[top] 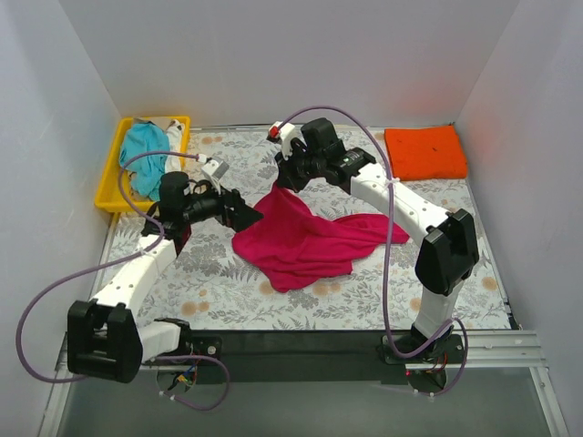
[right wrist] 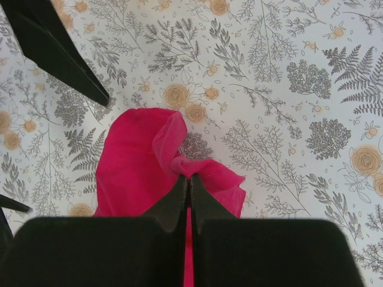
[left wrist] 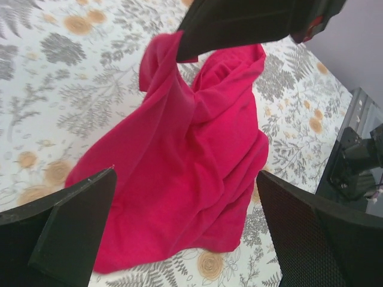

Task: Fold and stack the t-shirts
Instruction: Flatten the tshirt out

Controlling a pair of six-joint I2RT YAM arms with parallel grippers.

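Right pincer (right wrist: 188, 179) clamped on bunched edge of magenta shirt (top: 305, 238), edge raised; rest draped mid-tabletop (top: 209, 287). Left pincer (left wrist: 185, 176) wide apart, beside shirt's left edge. Orange shirt (top: 424, 152) folded, far right corner.

The 2 arms share 1 build: the left arm (top: 137, 271) and the right arm (top: 403, 198) are white tubular links joined by chunky black housings. A lilac cable (top: 385, 282) loops out from each black base (top: 196, 347). The jaws are matte black wedges, 1 inner face finely dimpled.
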